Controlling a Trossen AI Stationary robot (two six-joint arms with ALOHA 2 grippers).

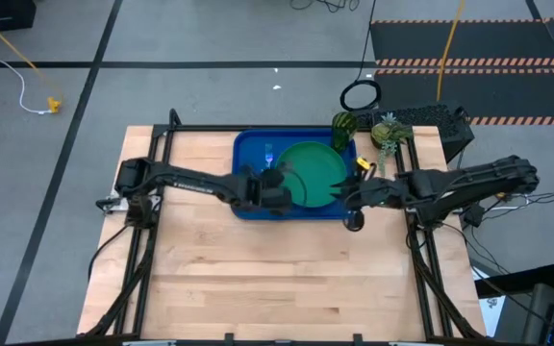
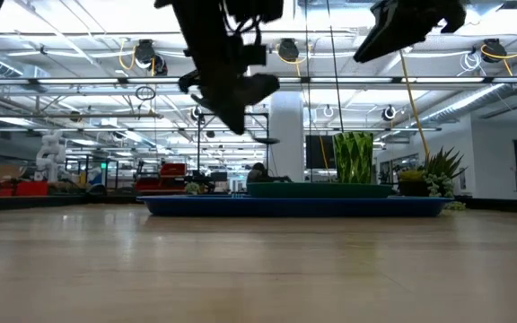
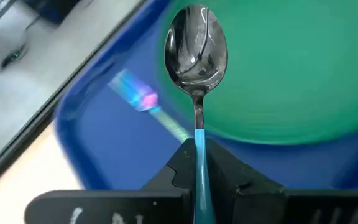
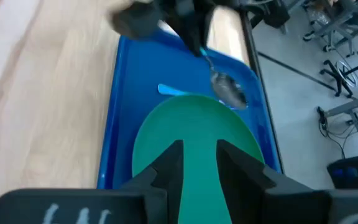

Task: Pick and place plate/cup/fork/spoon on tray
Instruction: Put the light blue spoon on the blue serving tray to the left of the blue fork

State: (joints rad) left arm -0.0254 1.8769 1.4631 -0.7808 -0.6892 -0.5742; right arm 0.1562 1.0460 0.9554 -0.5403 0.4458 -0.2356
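Observation:
The blue tray (image 1: 248,163) lies at the table's far middle. The green plate (image 1: 317,171) lies flat in its right half and the light blue fork (image 1: 269,154) lies in its left half. The green cup (image 1: 342,129) stands upright at the tray's far right corner. My left gripper (image 1: 275,185) hangs over the tray's left half, shut on the spoon (image 3: 197,56). The spoon's shiny bowl reaches over the plate's left rim. My right gripper (image 4: 199,163) is open, raised above the plate's right edge (image 1: 346,192), with nothing between its fingers. My left gripper pinches the spoon's light blue handle (image 3: 199,152) between its two fingers. The handle runs along the fingers and the spoon sticks straight out past their tips. The fingers slant down from the table's left. The bowl (image 4: 229,91) hangs above the plate's rim, off the tray.
A yellow-green pineapple-like toy (image 1: 385,135) stands right of the tray's far corner. A black ring (image 1: 360,95) and a dark box (image 1: 440,120) sit beyond the table's far right. Bare wood (image 1: 277,279) fills the table's near half.

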